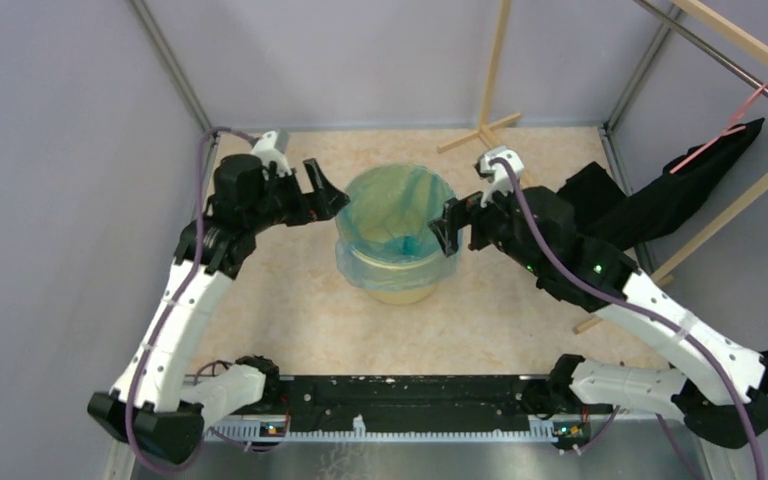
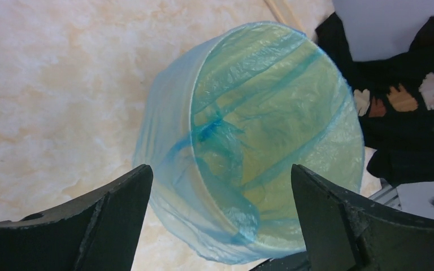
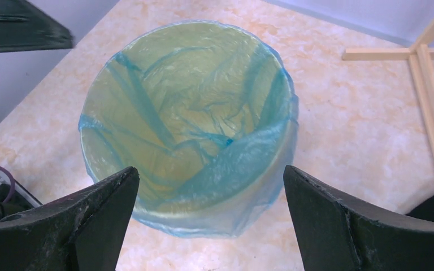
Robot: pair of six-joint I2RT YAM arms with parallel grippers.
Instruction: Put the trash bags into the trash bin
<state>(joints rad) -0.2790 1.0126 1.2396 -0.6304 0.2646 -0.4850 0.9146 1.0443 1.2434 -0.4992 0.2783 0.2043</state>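
Note:
The trash bin [image 1: 400,292], a round pale-yellow bucket, stands upright mid-table. The light-blue trash bag [image 1: 397,225] lines its inside, and the film is folded out over the rim and down the outer wall. My left gripper [image 1: 329,194] hovers just left of the rim, open and holding nothing. In the left wrist view the bag [image 2: 260,113] lies beyond the spread fingers of the left gripper [image 2: 220,167]. My right gripper [image 1: 447,228] sits at the rim's right side, also open. From the right wrist, the bag [image 3: 192,101] fills the bucket, clear of the right gripper [image 3: 210,169].
A black cloth [image 1: 680,195] hangs from a pink hanger on a metal rod at the right, close behind my right arm. A wooden stand [image 1: 485,130] with a cross foot [image 3: 424,56] rises at the back. Grey walls close in both sides.

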